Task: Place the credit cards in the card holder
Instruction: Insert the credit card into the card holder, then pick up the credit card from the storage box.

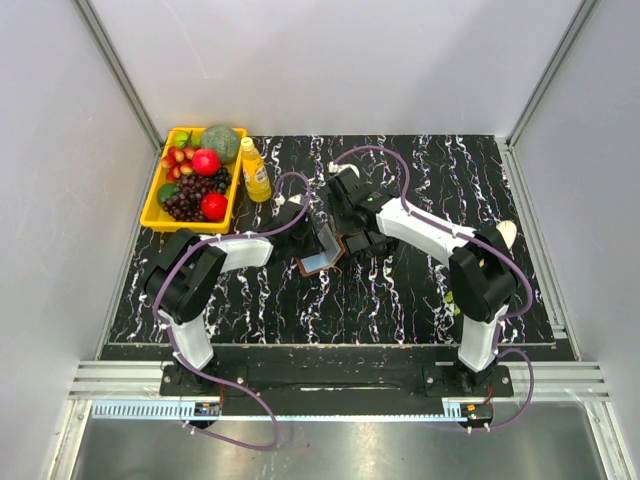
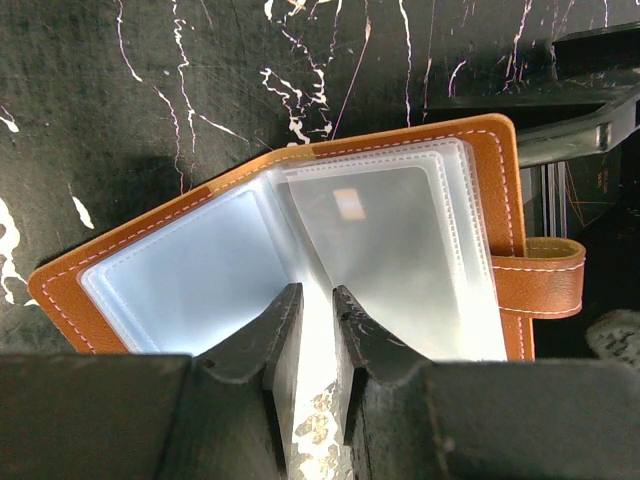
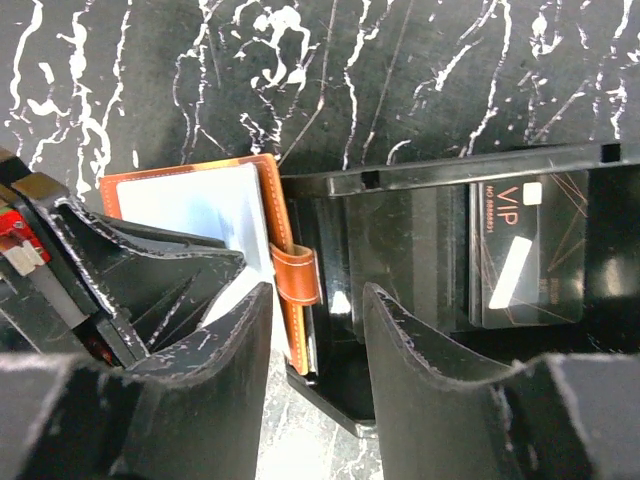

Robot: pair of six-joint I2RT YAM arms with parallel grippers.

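Observation:
The brown card holder lies open on the black marbled table, its clear plastic sleeves fanned out; it sits mid-table in the top view. My left gripper is shut on one upright clear sleeve. A black credit card marked VIP lies inside a black tray just right of the holder. My right gripper hangs open above the holder's strap edge and the tray's near corner, gripping nothing.
A yellow basket of fruit and a yellow bottle stand at the back left. A pale object lies beside the right arm. The left gripper's body crowds the holder's left side.

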